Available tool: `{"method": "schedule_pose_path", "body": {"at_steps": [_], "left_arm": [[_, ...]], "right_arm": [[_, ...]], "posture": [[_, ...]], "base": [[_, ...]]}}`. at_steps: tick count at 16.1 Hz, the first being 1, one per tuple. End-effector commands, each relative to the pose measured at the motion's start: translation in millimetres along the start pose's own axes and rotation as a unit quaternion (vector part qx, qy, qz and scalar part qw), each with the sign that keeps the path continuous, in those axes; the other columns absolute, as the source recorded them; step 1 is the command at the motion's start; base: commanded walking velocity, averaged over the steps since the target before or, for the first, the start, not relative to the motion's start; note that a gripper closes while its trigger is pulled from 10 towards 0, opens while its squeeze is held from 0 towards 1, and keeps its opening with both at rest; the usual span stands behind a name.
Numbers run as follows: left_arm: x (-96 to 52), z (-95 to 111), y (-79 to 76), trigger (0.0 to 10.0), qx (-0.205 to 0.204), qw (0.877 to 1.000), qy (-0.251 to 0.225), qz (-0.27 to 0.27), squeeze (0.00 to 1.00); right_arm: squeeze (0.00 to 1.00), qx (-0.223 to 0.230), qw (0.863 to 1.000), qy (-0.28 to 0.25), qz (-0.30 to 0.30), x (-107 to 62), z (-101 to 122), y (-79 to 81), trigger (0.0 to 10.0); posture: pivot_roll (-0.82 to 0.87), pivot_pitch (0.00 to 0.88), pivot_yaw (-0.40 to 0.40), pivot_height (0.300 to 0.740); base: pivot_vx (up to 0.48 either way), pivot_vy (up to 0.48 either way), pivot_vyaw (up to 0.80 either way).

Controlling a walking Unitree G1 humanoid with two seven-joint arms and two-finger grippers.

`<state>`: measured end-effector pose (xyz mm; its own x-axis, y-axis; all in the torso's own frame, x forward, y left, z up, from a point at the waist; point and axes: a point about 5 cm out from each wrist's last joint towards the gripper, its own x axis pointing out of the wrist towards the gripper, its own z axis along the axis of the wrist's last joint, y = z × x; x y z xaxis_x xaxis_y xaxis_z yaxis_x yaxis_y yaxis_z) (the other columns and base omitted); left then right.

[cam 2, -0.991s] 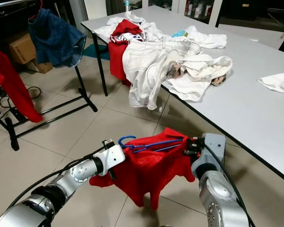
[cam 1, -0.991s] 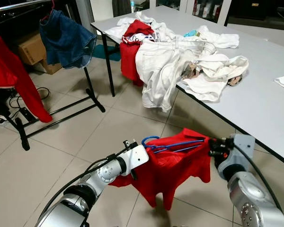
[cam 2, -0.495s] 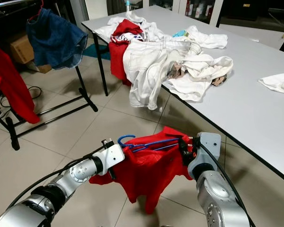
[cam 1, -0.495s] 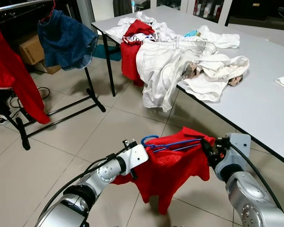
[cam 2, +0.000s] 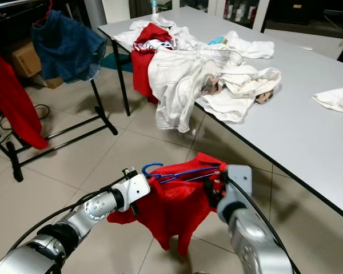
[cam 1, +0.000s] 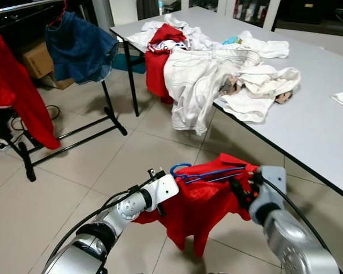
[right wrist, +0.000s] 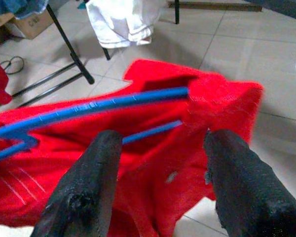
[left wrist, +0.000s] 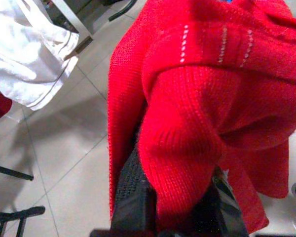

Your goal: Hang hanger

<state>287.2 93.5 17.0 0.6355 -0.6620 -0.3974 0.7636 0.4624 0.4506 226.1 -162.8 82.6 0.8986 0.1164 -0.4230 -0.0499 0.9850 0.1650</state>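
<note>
The red sweater hangs low over the tiled floor, in front of the tabletop, and serves here as the landmark. Inside its upper edge lies the blue hanger, with its hook coming out at the sweater's left end. The left claw is at that left end, just below the hook; its two black fingers are clenched on a thick fold of the red knit. The right claw is at the sweater's right end, very near the hanger's right tip; its fingers stand released, wide apart, with the blue bars and the red cloth beyond them, and they grip nothing.

Behind the sweater, on the tabletop, is a pile of white clothes with a red garment hanging over the edge. To the far left of the sweater stands a black clothes rack that carries a denim piece and a red garment on the rack.
</note>
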Motion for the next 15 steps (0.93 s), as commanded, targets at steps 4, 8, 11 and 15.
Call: {"method": "schedule_pose_path", "body": {"at_steps": [4,8,11,15], "left_arm": [[1.4,8,8.7,10.0,0.013,1.0,-0.018,0.018,0.0],[1.0,8,8.1,10.0,0.017,1.0,-0.019,0.016,0.0],[0.8,8,7.0,10.0,0.019,1.0,-0.02,0.014,0.0],[1.0,8,6.0,10.0,0.021,1.0,-0.021,0.011,0.0]], "right_arm": [[0.0,0.008,1.0,0.012,-0.004,9.1,-2,3.5,10.0],[0.0,0.023,0.999,0.032,-0.038,17.1,-11,-4.9,10.0],[0.0,0.046,0.997,0.026,-0.05,19.6,-11,-6.5,10.0],[0.0,0.064,0.997,0.013,-0.05,25.2,-4,-4.0,10.0]], "posture": [[-0.18,0.0,0.062,0.74],[-0.17,0.0,0.062,0.74],[-0.18,0.0,0.064,0.74],[-0.17,0.0,0.064,0.74]], "base": [[0.0,0.0,0.0],[0.0,0.0,0.0],[0.0,0.0,0.0],[0.0,0.0,0.0]]}}
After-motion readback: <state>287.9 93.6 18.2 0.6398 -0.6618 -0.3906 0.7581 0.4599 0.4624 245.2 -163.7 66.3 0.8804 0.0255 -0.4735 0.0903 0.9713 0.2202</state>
